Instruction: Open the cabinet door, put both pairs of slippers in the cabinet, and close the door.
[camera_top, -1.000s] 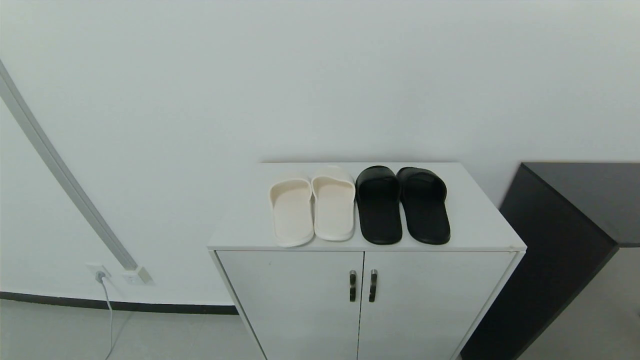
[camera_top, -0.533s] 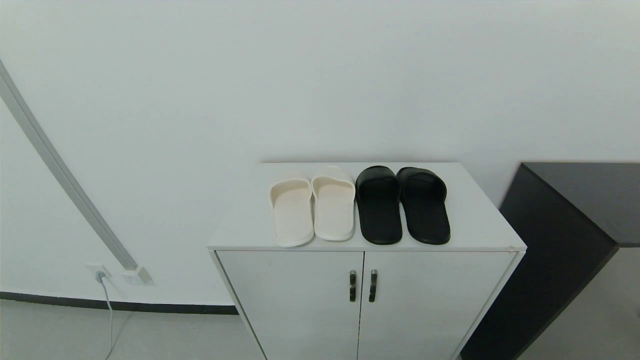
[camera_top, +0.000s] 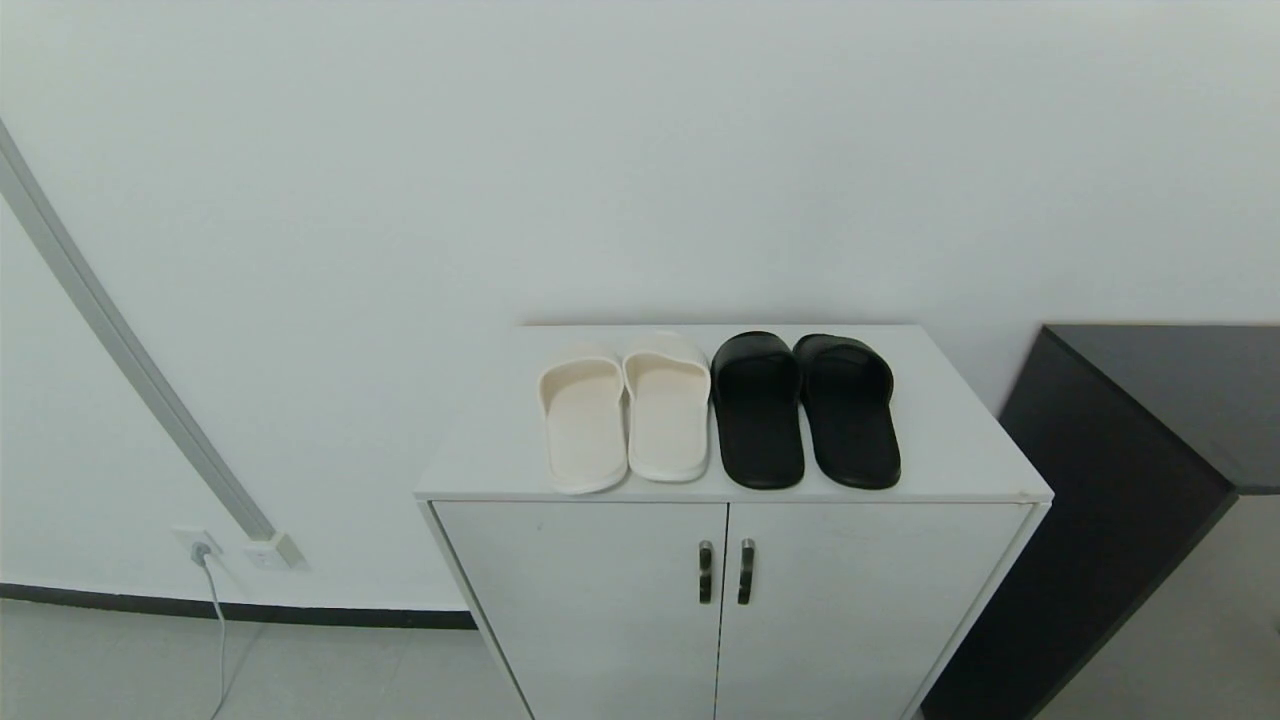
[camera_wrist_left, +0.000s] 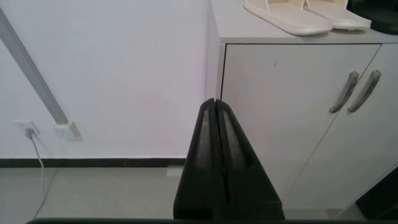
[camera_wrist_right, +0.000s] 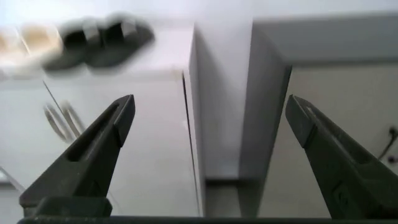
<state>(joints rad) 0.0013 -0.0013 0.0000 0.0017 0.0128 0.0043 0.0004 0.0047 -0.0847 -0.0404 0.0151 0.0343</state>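
White cabinet (camera_top: 590, 600), lower centre of head view, both doors shut, paired handles (camera_top: 725, 571) at centre seam. On top: cream slippers (camera_top: 640, 420) left, black slippers (camera_top: 770, 420) just beside, heels near front edge. Dark unit (camera_top: 1100, 480) close on right; bare floor (camera_top: 100, 660) lower left. Left gripper (camera_wrist_left: 215, 102) fingers pressed together, empty. Right gripper (camera_wrist_right: 210, 102) spread wide, empty.
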